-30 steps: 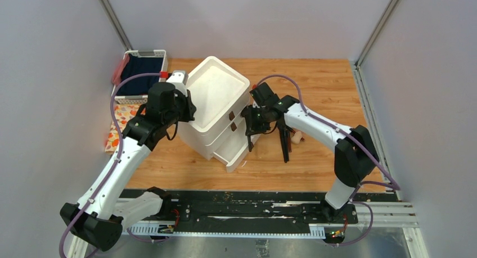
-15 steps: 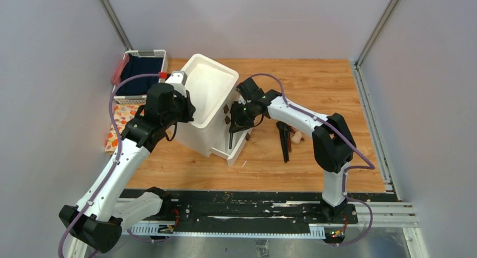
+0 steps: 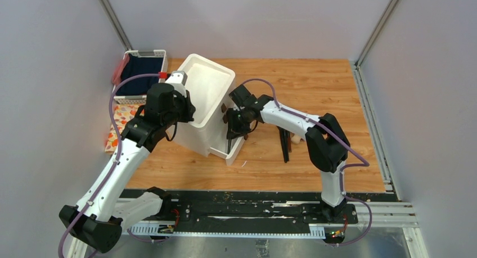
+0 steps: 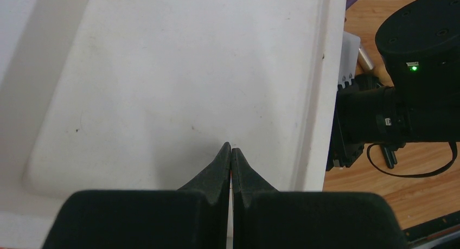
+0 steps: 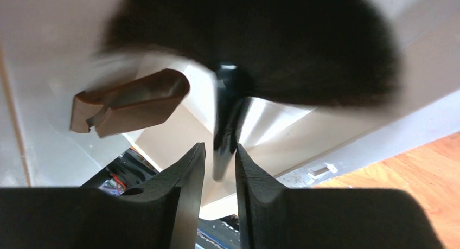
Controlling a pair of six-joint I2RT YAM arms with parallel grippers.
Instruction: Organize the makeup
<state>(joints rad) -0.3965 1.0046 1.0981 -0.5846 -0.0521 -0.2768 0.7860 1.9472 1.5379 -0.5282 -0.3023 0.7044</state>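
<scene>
Top external: white drawer box (image 3: 205,92) upright, turned at an angle, left gripper (image 4: 231,151) pressed together over its top, right gripper (image 5: 219,151) opening around slim black stick (image 5: 223,135) at drawer front; box stands flat on the table.

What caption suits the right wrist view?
Right gripper opens around a slim black stick beside a brown knob on the white drawer box.

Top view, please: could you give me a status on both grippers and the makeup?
Left gripper shut, empty, over drawer box top. Right gripper opening around black stick at its front. Spare sticks on table.
</scene>
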